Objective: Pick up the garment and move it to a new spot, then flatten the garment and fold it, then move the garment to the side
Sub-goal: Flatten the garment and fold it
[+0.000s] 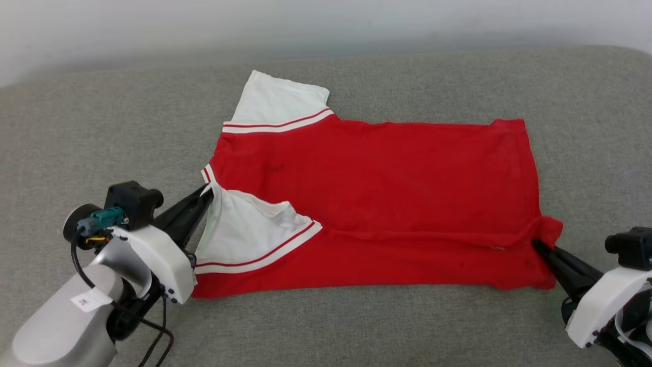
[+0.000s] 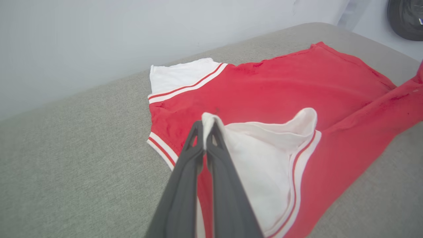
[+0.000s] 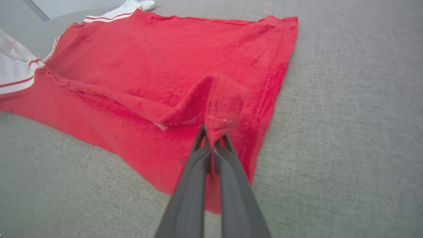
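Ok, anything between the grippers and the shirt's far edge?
Nothing visible. The left gripper pinches the near white sleeve, the right gripper the near hem corner; only the garment itself, flat and red, lies between them and its far edge.

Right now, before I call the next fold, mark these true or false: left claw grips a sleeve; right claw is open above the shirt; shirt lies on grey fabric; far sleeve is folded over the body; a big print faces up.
1. The left claw is shut on the near white sleeve. True.
2. The right claw hangs open above the shirt. False: it is shut on the red hem corner.
3. The shirt lies on a grey fabric surface. True.
4. The far white sleeve is folded over the body. False: it lies spread out beyond the body.
5. A big print faces up. False: the upward side is plain red.
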Robot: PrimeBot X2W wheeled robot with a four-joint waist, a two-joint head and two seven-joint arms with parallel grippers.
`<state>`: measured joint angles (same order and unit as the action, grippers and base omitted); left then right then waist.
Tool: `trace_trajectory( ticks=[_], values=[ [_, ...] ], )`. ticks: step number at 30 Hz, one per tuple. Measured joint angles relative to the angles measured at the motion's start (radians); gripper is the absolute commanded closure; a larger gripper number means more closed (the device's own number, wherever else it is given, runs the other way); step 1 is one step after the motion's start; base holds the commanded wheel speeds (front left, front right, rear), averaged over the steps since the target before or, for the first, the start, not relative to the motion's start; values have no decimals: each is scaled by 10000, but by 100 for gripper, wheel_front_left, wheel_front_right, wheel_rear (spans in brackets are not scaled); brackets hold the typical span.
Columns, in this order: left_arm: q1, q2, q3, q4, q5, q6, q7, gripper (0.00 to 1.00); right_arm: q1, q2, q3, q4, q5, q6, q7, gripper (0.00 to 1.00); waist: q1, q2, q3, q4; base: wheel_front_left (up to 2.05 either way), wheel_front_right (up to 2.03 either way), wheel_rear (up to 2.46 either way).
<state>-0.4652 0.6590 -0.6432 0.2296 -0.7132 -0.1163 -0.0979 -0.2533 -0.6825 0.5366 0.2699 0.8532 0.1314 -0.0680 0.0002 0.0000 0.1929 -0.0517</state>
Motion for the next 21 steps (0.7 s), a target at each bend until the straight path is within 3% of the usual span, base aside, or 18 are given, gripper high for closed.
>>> trace_trajectory(
  ticks=[11,19,20,21],
  values=[
    [-1432,-470,-1237,2313,-600,-128,-213,100,-1657,454,717,1379,-391,0,267,100,1,0,1176,-302,0,0,0],
    [-1971,-788,-2552,3682,-1478,-128,-894,100,-1994,686,1143,2121,-341,0,215,100,0,0,1156,-218,0,0,0],
    [-2041,-798,-2640,3777,-1538,-128,-957,87,-1987,685,1151,2134,-318,0,161,83,0,0,1107,-203,0,0,0],
    [-2120,-802,-2702,3906,-1536,-130,-1078,31,-1978,685,1143,2134,-265,0,121,40,0,0,1050,-188,0,0,0]
  ],
)
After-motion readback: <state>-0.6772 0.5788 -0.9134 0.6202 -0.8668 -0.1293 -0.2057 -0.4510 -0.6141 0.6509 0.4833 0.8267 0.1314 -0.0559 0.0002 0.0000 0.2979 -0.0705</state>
